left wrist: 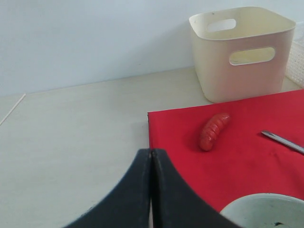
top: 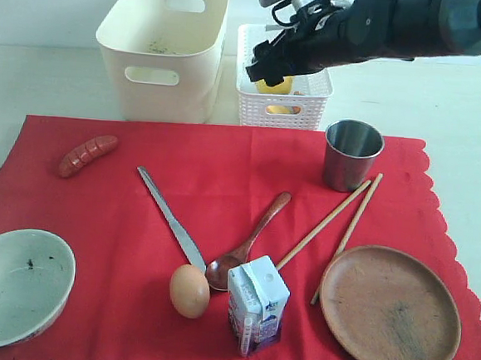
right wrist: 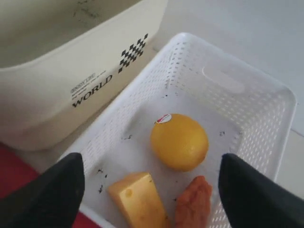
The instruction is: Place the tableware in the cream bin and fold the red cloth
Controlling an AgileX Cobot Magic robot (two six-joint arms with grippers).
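The right gripper (right wrist: 149, 164) hangs over the white basket (right wrist: 247, 109) with its two dark fingers spread wide and nothing between them. Only the fingertips show in the wrist view. Below them in the basket lie a lemon (right wrist: 179, 141), a wedge of cheese (right wrist: 137, 199) and an orange-brown piece (right wrist: 194, 204) that the picture's edge cuts off, so what it is cannot be told.

Just beside the basket stands the cream bin (top: 163, 49), behind the far edge of the red cloth (top: 223, 187), which lies flat and unfolded.

On the cloth, the cup (top: 352, 155) stands upright near the far right corner. The chopsticks (top: 337, 217) slant from it toward the plate (top: 389, 308). The near end of one is hidden behind the milk carton (top: 256, 305). The spoon (top: 248, 243) and knife (top: 171, 216) lie near the middle, their near ends by the egg (top: 189, 290). The sausage (top: 87, 155) lies at far left. The bowl (top: 15, 286) is partly cut off by the picture's edge.

The left gripper (left wrist: 151, 159) is out of the exterior view. Its own camera shows the fingers pressed together, empty, above the bare table (left wrist: 71, 142) beside the cloth.
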